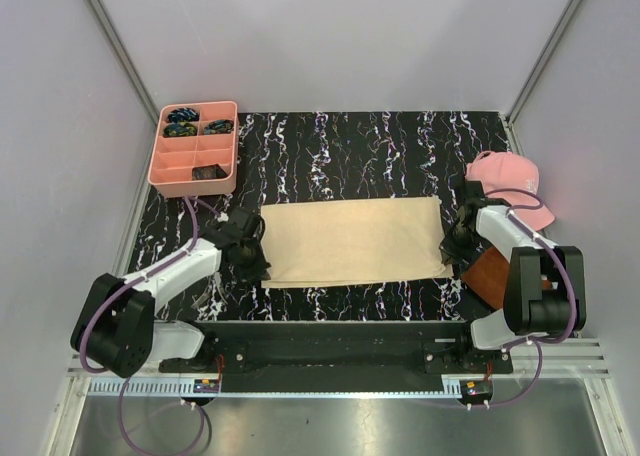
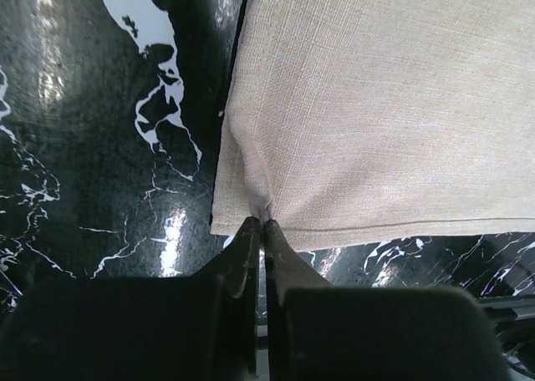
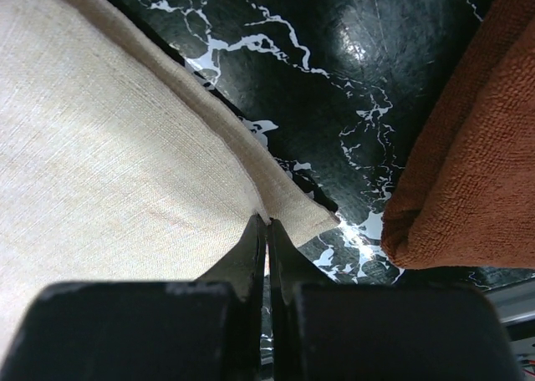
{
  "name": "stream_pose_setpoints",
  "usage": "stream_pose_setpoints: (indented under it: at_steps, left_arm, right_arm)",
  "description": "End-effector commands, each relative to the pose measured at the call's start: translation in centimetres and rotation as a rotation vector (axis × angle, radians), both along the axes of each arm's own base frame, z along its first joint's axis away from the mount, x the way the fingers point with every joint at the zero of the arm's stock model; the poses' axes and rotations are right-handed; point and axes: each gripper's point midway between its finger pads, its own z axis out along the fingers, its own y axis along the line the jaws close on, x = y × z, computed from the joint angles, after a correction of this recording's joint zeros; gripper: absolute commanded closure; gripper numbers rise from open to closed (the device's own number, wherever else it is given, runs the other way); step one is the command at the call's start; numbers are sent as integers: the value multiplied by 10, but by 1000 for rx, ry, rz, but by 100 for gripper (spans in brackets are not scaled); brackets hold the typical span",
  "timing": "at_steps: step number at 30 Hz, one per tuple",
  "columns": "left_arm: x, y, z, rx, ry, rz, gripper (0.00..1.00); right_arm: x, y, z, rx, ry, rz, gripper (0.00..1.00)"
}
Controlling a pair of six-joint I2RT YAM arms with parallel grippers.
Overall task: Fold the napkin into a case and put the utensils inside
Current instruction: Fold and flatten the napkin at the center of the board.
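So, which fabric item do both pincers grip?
The beige napkin, spread flat mid-table, pinched at both near corners; the brown cloth and pink cap lie aside at the right.

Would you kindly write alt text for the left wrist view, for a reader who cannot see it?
The left gripper, fingers shut, pinches the near edge of the beige napkin close to its corner, puckering the cloth. Black white-veined tabletop shows alongside.

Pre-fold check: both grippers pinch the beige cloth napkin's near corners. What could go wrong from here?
1. The left gripper and right gripper pinch only the very edge of the beige cloth napkin; a corner may slip mid-fold.
2. The rust-brown fuzzy cloth lies close beside the right gripper and might get dragged.
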Motion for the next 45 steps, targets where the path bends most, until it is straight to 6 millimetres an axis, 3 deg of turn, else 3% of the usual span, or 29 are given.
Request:
stream_pose_setpoints:
  at_steps: [1,19,32,38,45]
  left_arm:
    - [-6,-2,-5,-2,18,1,100]
    - [-24,2,-19,17,43,-1,100]
    - [-27,-2,3,-37,9,1,100]
    - [-41,3,-13,-19,66,10,100]
    - [-42,1,-26,-8,96,3,100]
  right_arm:
    - [-3,-11,-4,-57,22,-40,100]
    - [-3,-16,-13,-80,45,-65,100]
    - [-5,-14,-19,-75,58,-68,100]
    - [-4,-12,-20,-66,60,-69,100]
    - [-3,-12,-22,-63,60,-71,100]
